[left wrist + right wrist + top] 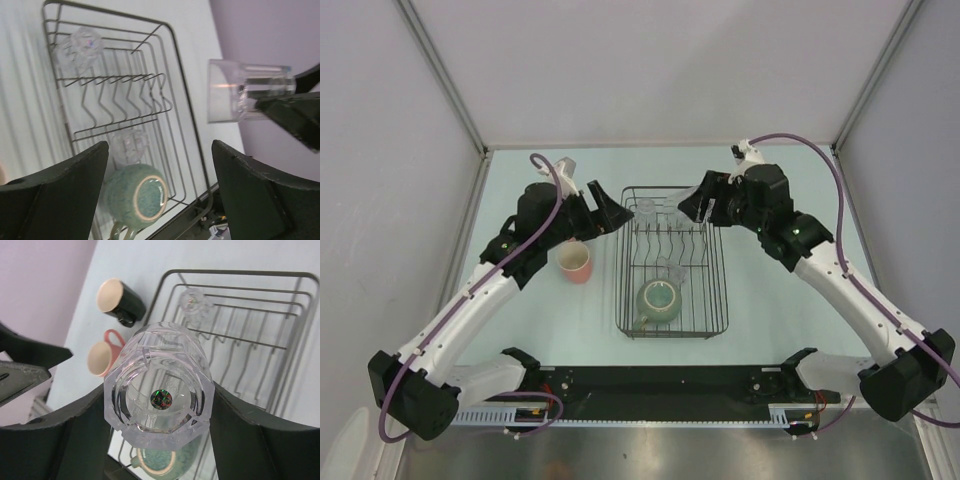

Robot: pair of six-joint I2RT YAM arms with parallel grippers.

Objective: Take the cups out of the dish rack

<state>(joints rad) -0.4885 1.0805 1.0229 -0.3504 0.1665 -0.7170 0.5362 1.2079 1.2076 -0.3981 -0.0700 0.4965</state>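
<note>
The black wire dish rack (722, 270) stands mid-table. In it lie a sage-green mug (659, 300), bottom up, and two clear tumblers (646, 208) (670, 268). My right gripper (698, 206) hangs over the rack's far right corner, shut on another clear tumbler (159, 390) whose base faces the camera. That tumbler also shows in the left wrist view (247, 90). My left gripper (610, 215) is open and empty beside the rack's far left corner. On the table left of the rack are a salmon-pink cup (575, 262) and a dark, pale-rimmed cup (120, 301).
The left arm's fingers (25, 365) reach in at the left of the right wrist view, close to the held tumbler. Upright plate-slot wires (125, 95) run across the rack's middle. Grey walls close the table at the back and sides.
</note>
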